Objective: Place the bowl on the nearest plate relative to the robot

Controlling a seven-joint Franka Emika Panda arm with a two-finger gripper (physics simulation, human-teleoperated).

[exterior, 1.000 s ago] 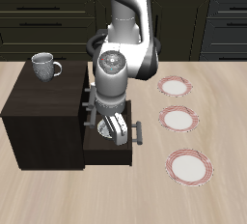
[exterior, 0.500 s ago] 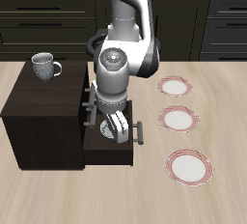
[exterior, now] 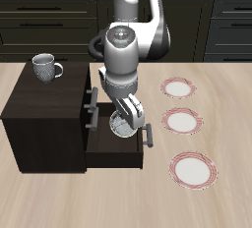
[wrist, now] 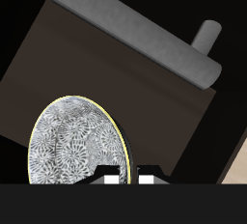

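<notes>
Dark cabinet [exterior: 44,114] with mug [exterior: 44,68] on top, at left of tabletop [exterior: 118,200]; three plates beside. Bowl [wrist: 75,141] in open drawer [exterior: 116,145]; jaws closed on its rim.

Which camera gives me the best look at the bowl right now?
The wrist view: the bowl fills much of it, speckled inside plainly visible, though cut off at the frame's edge. In the exterior view a good part of it shows in the open drawer, behind the pincer.
</notes>
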